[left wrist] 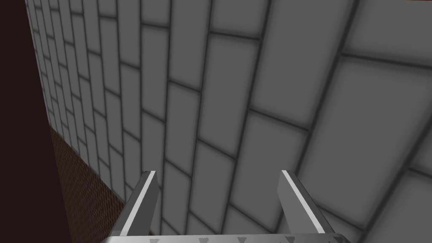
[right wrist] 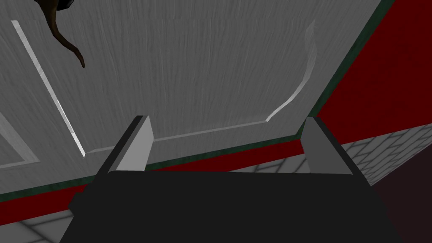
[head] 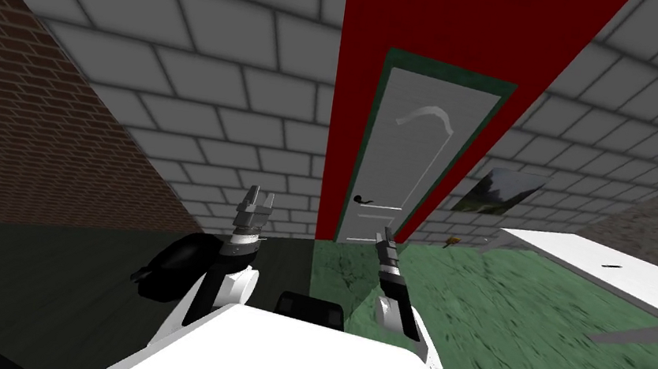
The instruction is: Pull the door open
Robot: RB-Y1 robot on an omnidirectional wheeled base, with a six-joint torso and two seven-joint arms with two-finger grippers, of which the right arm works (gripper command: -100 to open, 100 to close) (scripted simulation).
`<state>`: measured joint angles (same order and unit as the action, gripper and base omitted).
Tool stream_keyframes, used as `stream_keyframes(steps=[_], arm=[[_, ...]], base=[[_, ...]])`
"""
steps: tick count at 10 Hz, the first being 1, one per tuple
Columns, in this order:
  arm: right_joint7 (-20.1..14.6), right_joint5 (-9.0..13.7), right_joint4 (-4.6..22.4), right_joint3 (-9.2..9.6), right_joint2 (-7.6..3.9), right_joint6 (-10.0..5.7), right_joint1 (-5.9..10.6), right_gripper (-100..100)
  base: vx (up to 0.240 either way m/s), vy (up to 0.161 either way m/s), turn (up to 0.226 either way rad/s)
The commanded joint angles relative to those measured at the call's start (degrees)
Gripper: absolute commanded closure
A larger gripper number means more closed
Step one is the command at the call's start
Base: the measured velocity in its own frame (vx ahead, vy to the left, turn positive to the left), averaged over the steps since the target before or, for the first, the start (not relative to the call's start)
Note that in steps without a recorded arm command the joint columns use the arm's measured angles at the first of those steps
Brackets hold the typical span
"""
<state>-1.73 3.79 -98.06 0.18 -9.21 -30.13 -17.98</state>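
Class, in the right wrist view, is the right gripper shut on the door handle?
No: the right gripper stands open and empty, with the handle well apart from it on the door.

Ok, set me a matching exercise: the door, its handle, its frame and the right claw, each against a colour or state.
Things:
1 door
2 door handle
3 door frame
4 right claw

Matches:
a fingers apart, holding nothing
b dark green
c pale grey-white
d dark, almost black

Pairs: 1-c, 2-d, 3-b, 4-a.
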Motion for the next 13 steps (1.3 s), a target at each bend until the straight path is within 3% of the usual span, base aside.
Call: stream_keyframes(steps=[1, 2, 13], arm=[[-0.7, 0.2, 2.9, -0.16, -0.94, -0.51, 1.06, -100], [-0.7, 0.2, 3.1, -0.16, -0.94, -0.51, 1.06, -100], [-4.2, 1.3, 21.3, -0.51, -5.78, -4.07, 6.71, -100]], base=[[0.101, -0.053, 0.1], [0.07, -0.032, 0.033], [0.079, -0.035, 0.096]])
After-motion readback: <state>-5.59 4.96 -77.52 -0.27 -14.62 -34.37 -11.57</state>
